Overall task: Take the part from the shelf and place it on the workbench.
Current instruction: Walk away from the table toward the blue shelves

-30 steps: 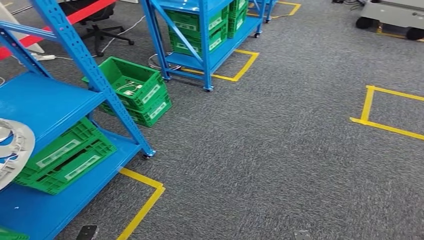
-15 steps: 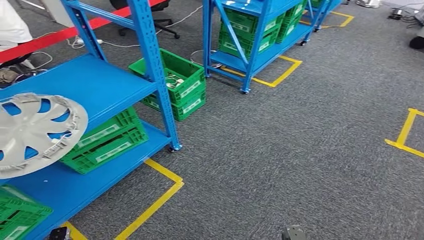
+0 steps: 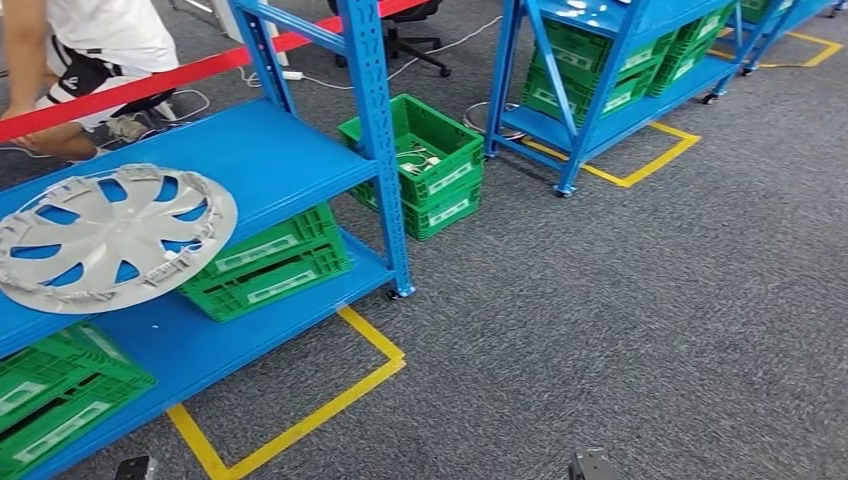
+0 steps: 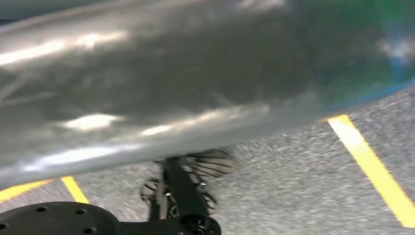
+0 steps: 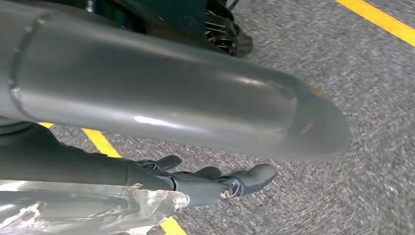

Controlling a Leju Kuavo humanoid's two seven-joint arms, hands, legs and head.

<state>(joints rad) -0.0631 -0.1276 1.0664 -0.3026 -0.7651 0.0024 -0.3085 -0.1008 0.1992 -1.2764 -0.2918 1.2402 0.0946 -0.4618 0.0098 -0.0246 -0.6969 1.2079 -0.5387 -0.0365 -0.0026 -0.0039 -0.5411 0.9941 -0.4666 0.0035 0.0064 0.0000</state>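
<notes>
The part, a silver wheel cover (image 3: 110,235), lies flat on the middle board of the blue shelf (image 3: 270,160) at the left of the head view. Both my arms hang low; a tip of my left hand (image 3: 133,467) and of my right hand (image 3: 592,465) peek in at the bottom edge, far from the cover. In the right wrist view my right hand (image 5: 171,98) hangs over the carpet, its dark fingers (image 5: 235,183) stretched out and holding nothing. In the left wrist view my left hand (image 4: 147,88) shows below a blurred grey part of the arm up close, its fingers visible.
Green crates (image 3: 265,265) sit on the shelf's bottom board, and a stack of two green crates (image 3: 425,165) stands on the floor beside its post. A second blue shelf (image 3: 600,70) stands farther back. A person (image 3: 90,50) crouches behind a red bar (image 3: 150,80). Yellow tape (image 3: 300,420) marks the carpet.
The camera has swung left: shelf, crates and tape slide right in the picture, the whole wheel cover comes into view, and the person appears at the top left.
</notes>
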